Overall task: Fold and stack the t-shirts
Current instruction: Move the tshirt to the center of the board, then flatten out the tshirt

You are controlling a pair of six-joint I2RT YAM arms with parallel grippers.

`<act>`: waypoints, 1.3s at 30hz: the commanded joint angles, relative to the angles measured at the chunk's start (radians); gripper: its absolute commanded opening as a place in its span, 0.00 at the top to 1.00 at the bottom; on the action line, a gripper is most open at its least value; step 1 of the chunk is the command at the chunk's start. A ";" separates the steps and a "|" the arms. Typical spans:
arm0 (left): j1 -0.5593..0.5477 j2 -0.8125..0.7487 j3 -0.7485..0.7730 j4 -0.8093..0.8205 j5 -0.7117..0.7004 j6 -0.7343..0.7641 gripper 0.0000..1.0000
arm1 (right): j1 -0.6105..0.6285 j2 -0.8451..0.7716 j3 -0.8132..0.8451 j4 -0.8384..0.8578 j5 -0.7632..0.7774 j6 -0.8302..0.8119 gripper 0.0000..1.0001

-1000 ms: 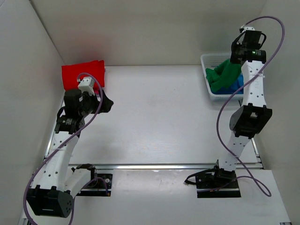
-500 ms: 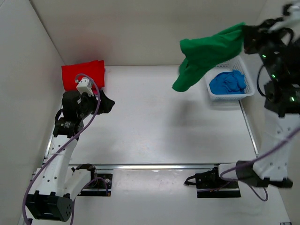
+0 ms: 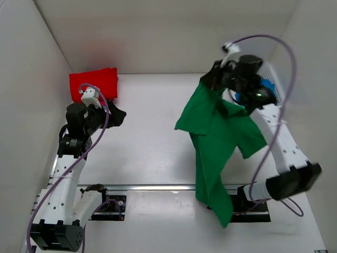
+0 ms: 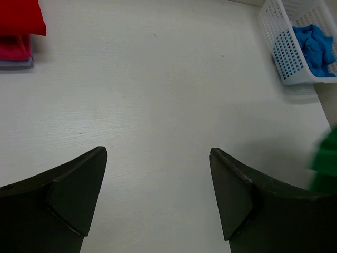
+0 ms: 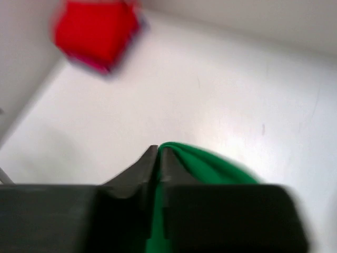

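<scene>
**Basket at table's far corner**

A white plastic mesh basket [image 4: 284,52] stood on the pale table [image 3: 152,142], at its far right corner. Plain white walls [image 3: 158,31] rose from the table's far and side edges, and a metal rail [image 3: 158,187] ran along its near edge.

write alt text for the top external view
The right gripper holds up a bright green cloth t-shirt over the white table. A folded red t-shirt lies at the far left corner near the left gripper; a white plastic mesh basket with blue cloth sits far right.
</scene>
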 commanded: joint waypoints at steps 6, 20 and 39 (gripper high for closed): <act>-0.116 0.044 -0.023 0.046 0.091 -0.018 0.10 | 0.150 0.188 0.019 -0.178 0.376 -0.120 0.01; -0.492 0.522 -0.162 0.306 -0.079 -0.013 0.14 | -0.063 0.002 -0.341 -0.178 0.408 -0.110 0.00; -0.750 0.834 0.104 0.439 -0.068 -0.046 0.15 | -0.213 -0.055 -0.661 -0.132 0.329 -0.028 0.01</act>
